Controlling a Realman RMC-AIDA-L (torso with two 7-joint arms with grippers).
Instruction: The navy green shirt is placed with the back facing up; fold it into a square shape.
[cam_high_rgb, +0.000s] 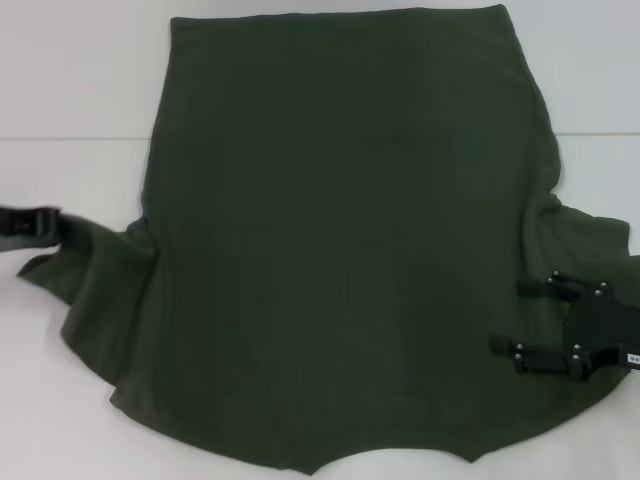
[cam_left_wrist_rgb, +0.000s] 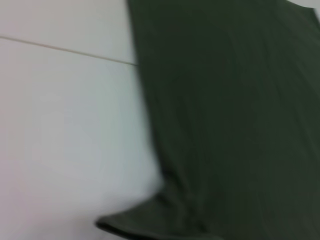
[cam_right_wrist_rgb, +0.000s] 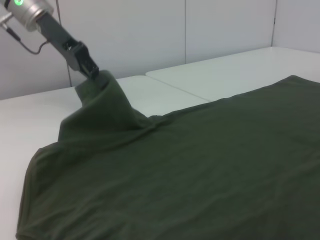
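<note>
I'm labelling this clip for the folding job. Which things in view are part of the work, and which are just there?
Part of the job:
shirt, spread flat, plain side up
left gripper, pinching the left sleeve and lifting it
right gripper, over the right sleeve

Just there:
table, nothing else on it in view

The navy green shirt is a large, dark olive short-sleeved tee, spread plain side up across the white desk. Its straight hem lies toward the desk's far edge and its curved neckline toward the near edge. The body lies mostly flat with soft wrinkles. The left sleeve is pulled up off the desk into a peak; the right sleeve spreads out toward the desk's right edge.
</note>
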